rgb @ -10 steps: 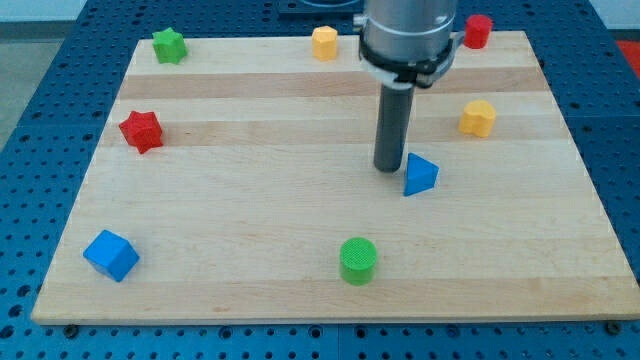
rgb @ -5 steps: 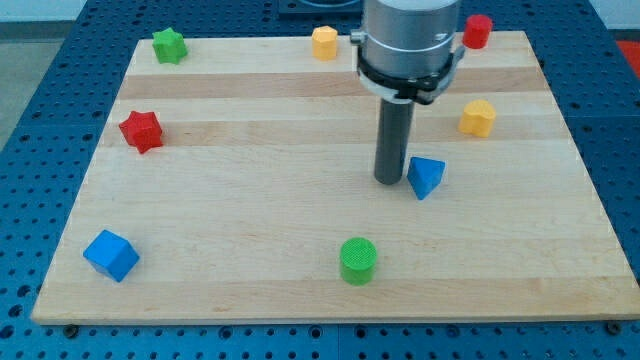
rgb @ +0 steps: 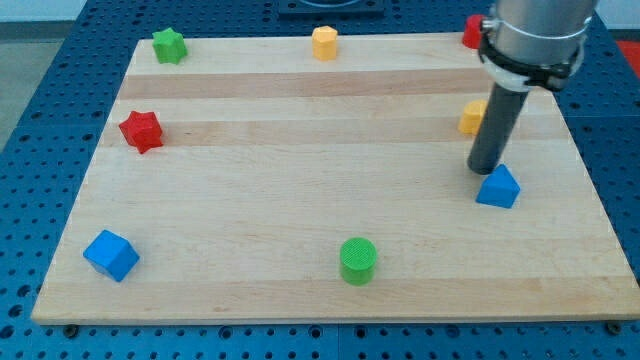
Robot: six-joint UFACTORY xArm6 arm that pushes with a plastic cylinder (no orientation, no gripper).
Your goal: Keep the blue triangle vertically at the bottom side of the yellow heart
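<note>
My tip (rgb: 484, 169), the lower end of a straight dark rod with no fingers to open or close, rests on the wooden board (rgb: 300, 220) at the view's right, just above and slightly to the left of the blue triangle (rgb: 498, 187); whether tip and block actually touch cannot be told, since the two meet closely in the view. The blue triangle lies just below the rod, near the board's right edge. The yellow heart (rgb: 472, 116) sits directly above it toward the view's top, partly hidden behind the rod, so that the rod stands between the two blocks. A red block (rgb: 471, 30), its shape largely covered by the arm's grey collar, is at the board's top right corner. Farther out, a yellow block (rgb: 324, 42) lies at the top centre, a green star (rgb: 169, 45) at the top left, a red star (rgb: 141, 130) at the left, a blue cube (rgb: 110, 254) at the bottom left, and a green cylinder (rgb: 358, 260) at the bottom centre.
</note>
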